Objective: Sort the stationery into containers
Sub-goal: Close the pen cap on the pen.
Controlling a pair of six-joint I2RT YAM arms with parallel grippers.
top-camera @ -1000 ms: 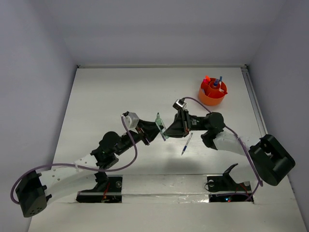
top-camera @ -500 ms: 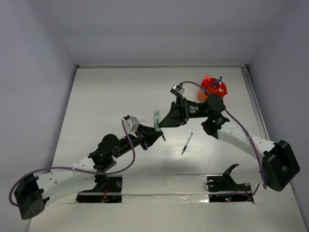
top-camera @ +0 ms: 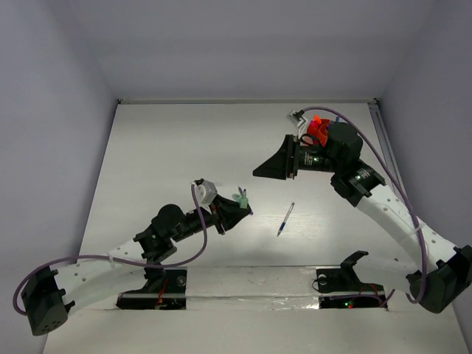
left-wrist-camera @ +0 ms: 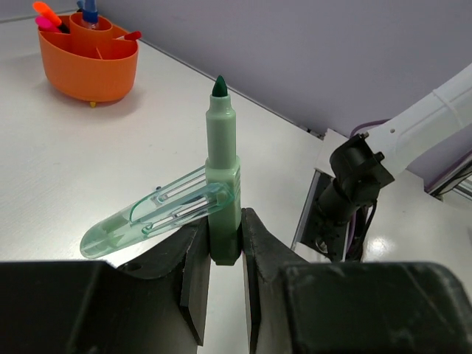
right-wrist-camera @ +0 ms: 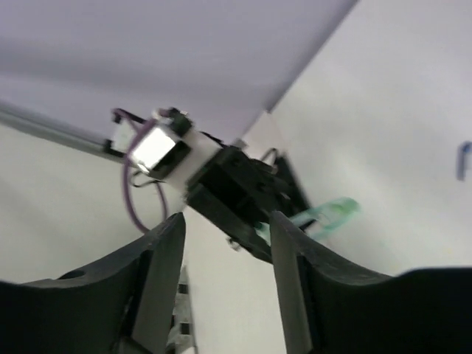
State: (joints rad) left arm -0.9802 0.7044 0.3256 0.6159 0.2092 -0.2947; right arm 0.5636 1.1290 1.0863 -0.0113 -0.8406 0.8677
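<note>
My left gripper (top-camera: 233, 211) is shut on a pale green marker (top-camera: 241, 198) and holds it above the table. In the left wrist view the marker (left-wrist-camera: 222, 169) stands upright between the jaws, dark tip up, with its clear green cap (left-wrist-camera: 147, 217) clipped to its side. My right gripper (top-camera: 265, 168) is open and empty, raised in front of the orange cup (top-camera: 318, 133), which it partly hides. The cup (left-wrist-camera: 88, 63) holds several pens and markers. A blue pen (top-camera: 285, 219) lies on the table between the arms. The right wrist view looks between open fingers at my left gripper and the green cap (right-wrist-camera: 332, 214).
The right arm's base and mount (left-wrist-camera: 352, 188) stand near the table's front edge. White walls close the table at the back and sides. The blue pen's end shows at the right edge of the right wrist view (right-wrist-camera: 462, 159).
My right gripper has drawn away from the green marker, rising and moving back right toward the cup. My left gripper has pulled back a little with the marker in it.
</note>
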